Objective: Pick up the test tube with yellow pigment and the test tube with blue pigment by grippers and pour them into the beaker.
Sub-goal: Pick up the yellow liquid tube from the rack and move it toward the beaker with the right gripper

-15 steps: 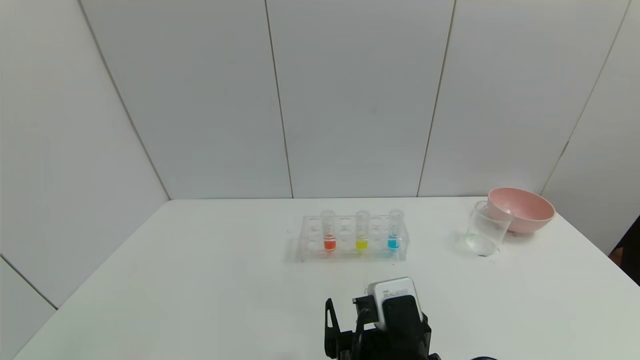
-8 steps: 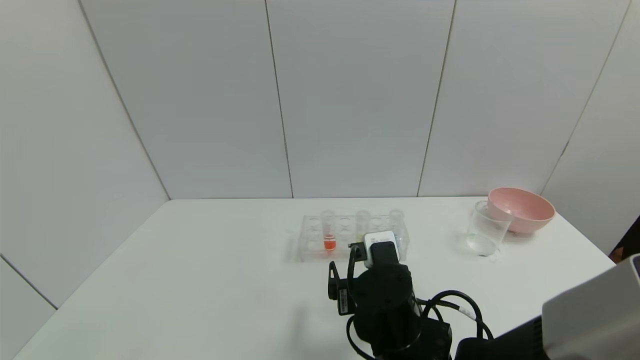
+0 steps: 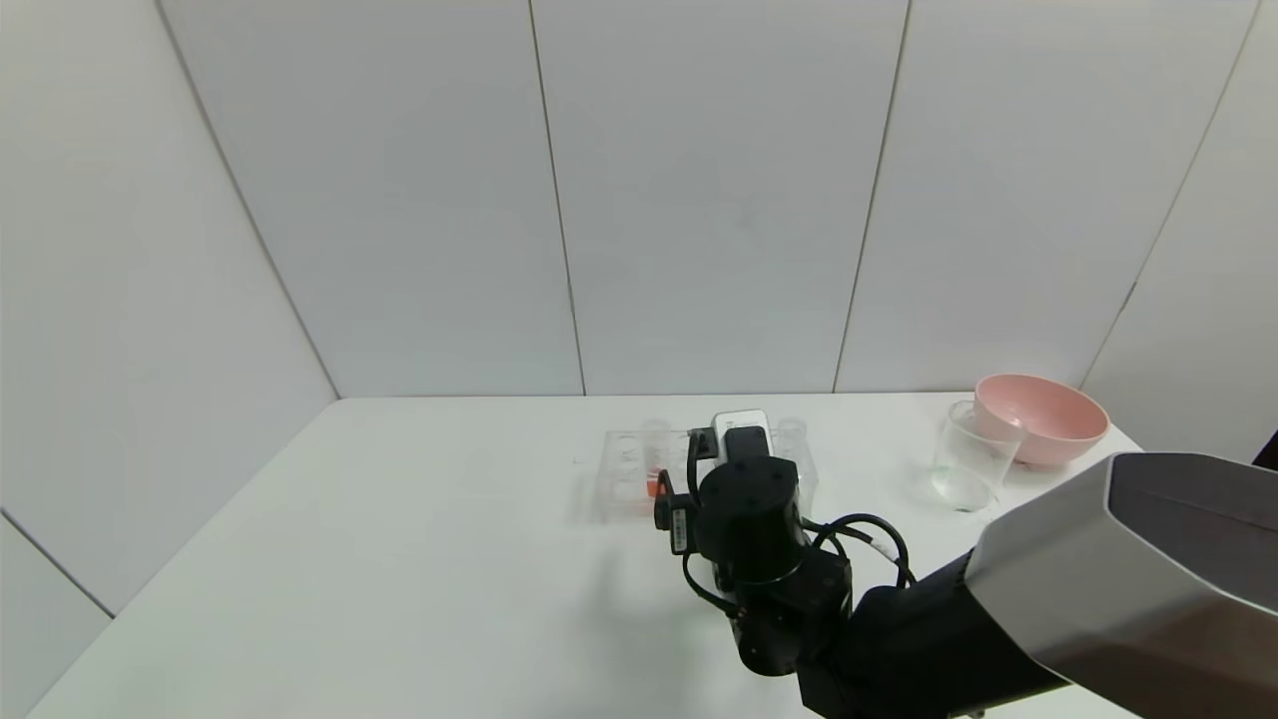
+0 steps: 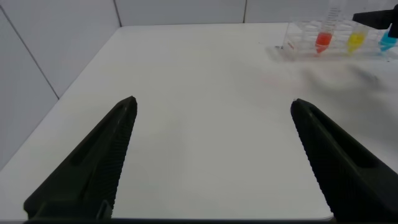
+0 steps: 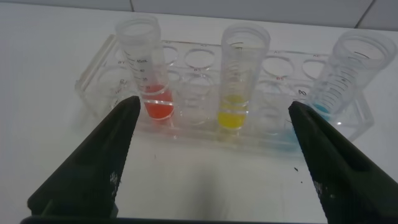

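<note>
White table (image 3: 419, 559) is carrying everything in the head view. The right gripper (image 3: 734, 439) is reaching over the clear tube rack (image 3: 624, 469) near the middle of the far edge, its wrist hiding most of the rack; its fingers are not visible here. The beaker (image 3: 968, 454) is standing upright near the far right corner, well apart from the gripper and just in front of the pink bowl (image 3: 1043, 414). Grey wall panels are enclosing the table behind and on both sides.

Left wrist view: the left gripper (image 4: 214, 155) is hovering over bare table near the left edge, jaws spread wide and holding nothing. The rack is sitting well beyond it.

Right wrist view: the right gripper (image 5: 214, 162) is standing with jaws wide apart, touching nothing. The test tube with yellow pigment (image 5: 239, 78) is standing upright in the rack, centred between the fingers but beyond their tips. The test tube with blue pigment (image 5: 345, 78) is standing beside one finger, the orange-red tube (image 5: 146, 68) beside the other.
</note>
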`<state>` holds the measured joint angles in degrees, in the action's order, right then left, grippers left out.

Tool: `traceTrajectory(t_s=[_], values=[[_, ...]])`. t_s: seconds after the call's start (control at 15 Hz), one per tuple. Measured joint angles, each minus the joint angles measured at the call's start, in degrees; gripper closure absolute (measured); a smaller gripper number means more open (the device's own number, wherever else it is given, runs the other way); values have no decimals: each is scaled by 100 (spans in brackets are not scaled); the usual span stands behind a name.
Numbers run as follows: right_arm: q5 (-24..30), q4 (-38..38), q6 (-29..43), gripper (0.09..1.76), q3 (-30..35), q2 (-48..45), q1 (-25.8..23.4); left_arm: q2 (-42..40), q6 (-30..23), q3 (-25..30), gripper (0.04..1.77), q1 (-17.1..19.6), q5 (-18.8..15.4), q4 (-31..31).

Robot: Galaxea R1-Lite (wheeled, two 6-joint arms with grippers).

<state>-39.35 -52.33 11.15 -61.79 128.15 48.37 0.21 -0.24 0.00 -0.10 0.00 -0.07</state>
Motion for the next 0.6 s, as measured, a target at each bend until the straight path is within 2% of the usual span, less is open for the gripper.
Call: traceTrajectory(t_s=[0.2,0.6], values=[[22,2,-276,14,-483,339,-188,0,0,0,5,0,-2,0],[55,6,-390,14,-1053,788,-477,0,2,0,5,0,-2,0]])
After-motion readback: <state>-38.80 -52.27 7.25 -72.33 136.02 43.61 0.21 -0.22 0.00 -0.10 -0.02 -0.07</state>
